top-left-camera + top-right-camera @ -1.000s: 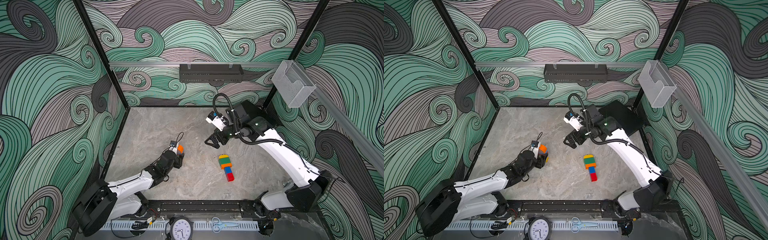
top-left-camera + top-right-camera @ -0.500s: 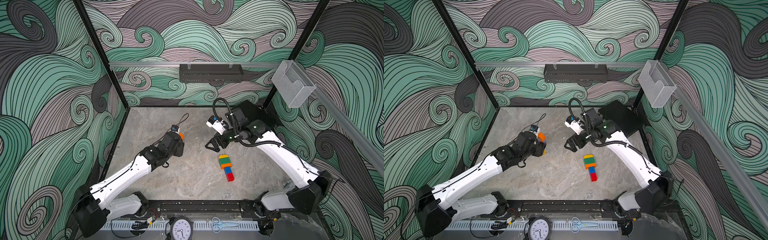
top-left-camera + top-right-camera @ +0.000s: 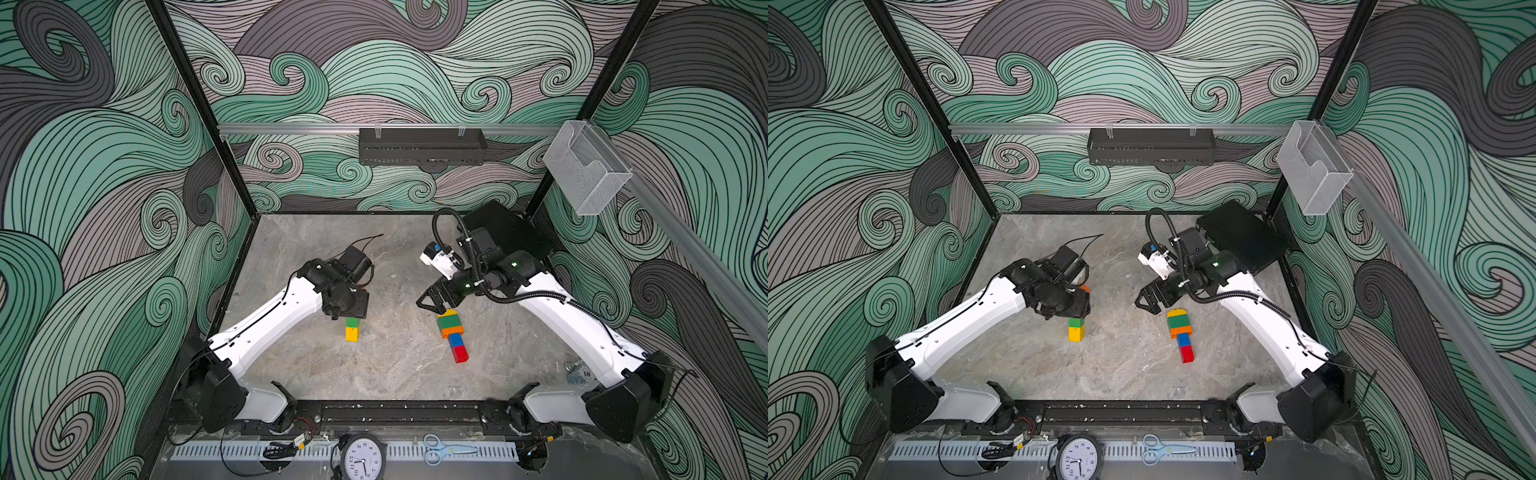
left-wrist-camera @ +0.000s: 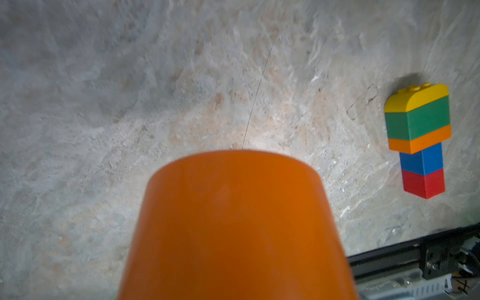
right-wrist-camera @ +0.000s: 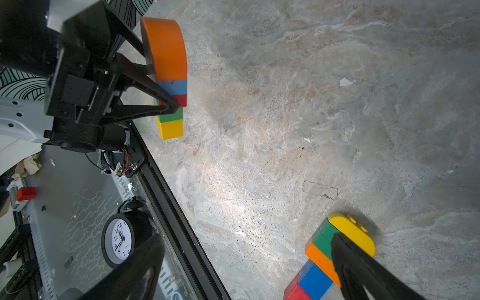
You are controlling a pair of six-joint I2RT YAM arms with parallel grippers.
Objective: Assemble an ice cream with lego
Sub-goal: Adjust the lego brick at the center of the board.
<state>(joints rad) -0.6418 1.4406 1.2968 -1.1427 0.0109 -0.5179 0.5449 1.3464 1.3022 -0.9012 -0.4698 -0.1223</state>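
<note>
My left gripper [image 3: 353,309] is shut on a lego stack. In the right wrist view its black fingers [image 5: 166,104] clamp the red and blue bricks. The stack runs from an orange round-topped brick [image 5: 165,46] down to green and yellow bricks [image 3: 352,329]. That orange brick [image 4: 239,228] fills the left wrist view and hides the jaws. A second lego stack [image 3: 451,334] [image 3: 1179,332] lies flat on the table: yellow round top, green, orange, blue, red. My right gripper [image 3: 432,305] [image 5: 246,237] hangs open beside its yellow end [image 5: 353,233], holding nothing.
A black rail [image 3: 395,411] runs along the table's front edge. A clock [image 3: 362,459] and scissors [image 3: 440,449] lie beyond it. A black box [image 3: 511,232] sits at the back right corner, and a clear bin [image 3: 586,166] hangs on the right wall.
My left arm has lifted and turned the stack, so its green and yellow bricks now show below the gripper. My right gripper has edged closer to the lying stack.
</note>
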